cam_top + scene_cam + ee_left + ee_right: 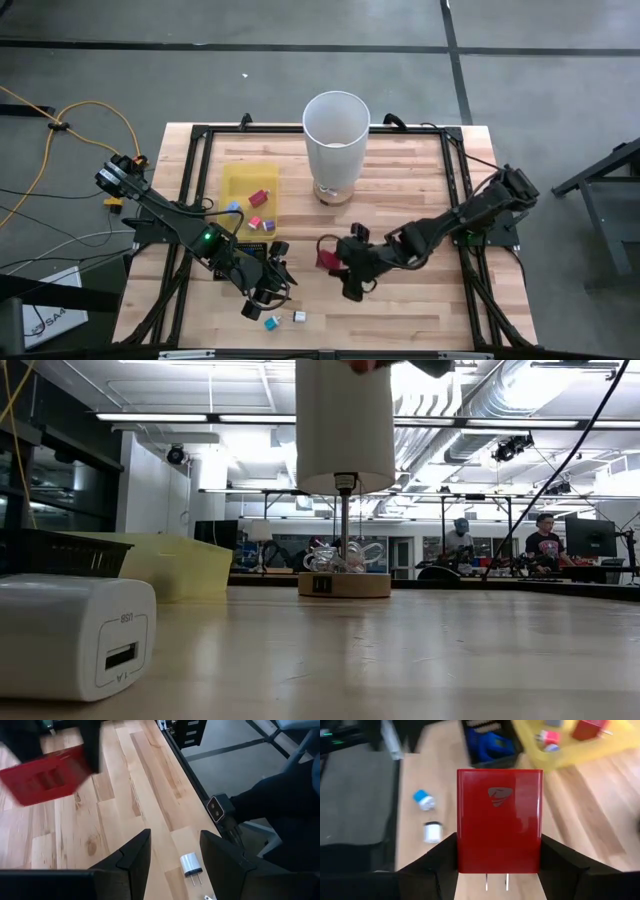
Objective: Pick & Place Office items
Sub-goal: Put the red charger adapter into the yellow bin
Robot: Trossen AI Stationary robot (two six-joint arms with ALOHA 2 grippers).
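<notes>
My right gripper is shut on a red plug-in charger block over the table's near middle. My left gripper is open and hovers above the near edge. A small white charger lies on the wood below the gap between its fingers, untouched. A teal piece and a white piece lie on the table close by. More small pieces, red, pink and light blue, rest in the yellow tray. My right gripper pinches the red charger block between its two fingers, one on each long side face. The block's two metal prongs point back toward the wrist. The block is lifted clear of the table.
The tall white lamp stands on its round wooden base at the far middle. A black mesh tray holding a blue item sits beside the yellow tray. A black metal frame rims the table. People show far off in the room.
</notes>
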